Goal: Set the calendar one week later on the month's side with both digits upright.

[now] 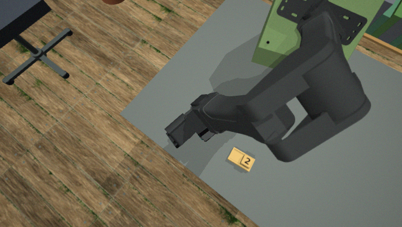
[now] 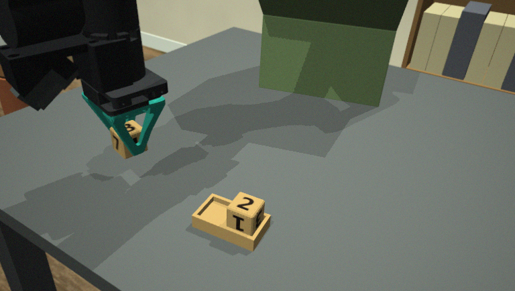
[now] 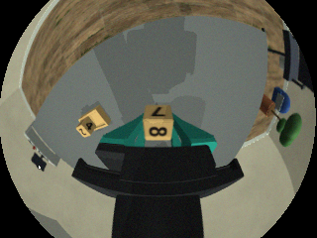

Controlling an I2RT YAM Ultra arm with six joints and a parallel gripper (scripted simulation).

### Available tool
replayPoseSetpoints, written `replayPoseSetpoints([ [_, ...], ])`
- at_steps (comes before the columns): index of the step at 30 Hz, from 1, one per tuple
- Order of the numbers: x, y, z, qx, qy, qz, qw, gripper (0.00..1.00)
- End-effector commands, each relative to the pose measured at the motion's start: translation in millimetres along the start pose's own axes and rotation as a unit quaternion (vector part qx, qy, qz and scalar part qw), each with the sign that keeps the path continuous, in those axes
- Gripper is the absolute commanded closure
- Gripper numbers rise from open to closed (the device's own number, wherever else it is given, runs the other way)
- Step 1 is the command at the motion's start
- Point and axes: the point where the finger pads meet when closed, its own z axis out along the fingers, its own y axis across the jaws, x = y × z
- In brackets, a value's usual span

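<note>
your hand (image 1: 206, 134) (image 2: 131, 144) (image 3: 158, 116) is clamped on a wooden cube (image 2: 119, 144) (image 3: 158, 122) showing 7 and 8, above the worktop (image 1: 341, 177) (image 2: 361, 196) (image 3: 230, 64). you have the tray (image 1: 236, 155) (image 2: 222, 228) (image 3: 100, 116) lying flat, apart from the hand. its nearer half is bare; the second cube (image 1: 247, 160) (image 2: 245, 212) (image 3: 86, 127) stands in its farther half, 2 on top. beyond the tray is a green stand (image 1: 277, 39) (image 2: 322, 56).

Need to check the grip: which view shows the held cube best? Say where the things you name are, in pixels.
Wrist: the held cube (image 2: 121, 144) (image 3: 158, 122) shows its 7 and 8 faces whole. Exterior shows them too, but a teal finger (image 2: 122, 132) covers part. Top: cube not visible.
</note>
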Motion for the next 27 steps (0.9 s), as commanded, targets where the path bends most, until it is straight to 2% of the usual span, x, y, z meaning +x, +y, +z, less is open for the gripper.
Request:
replayPoseSetpoints([
  [1,-9,-4,10.6,0.006,-0.017,0.001,1.000,0.73],
  [7,-10,-4,31.2,0.006,-0.017,0.001,1.000,0.73],
  [14,-10,-4,37.8,0.006,-0.017,0.001,1.000,0.73],
  [27,-10,-4,38.3,0.006,-0.017,0.001,1.000,0.73],
])
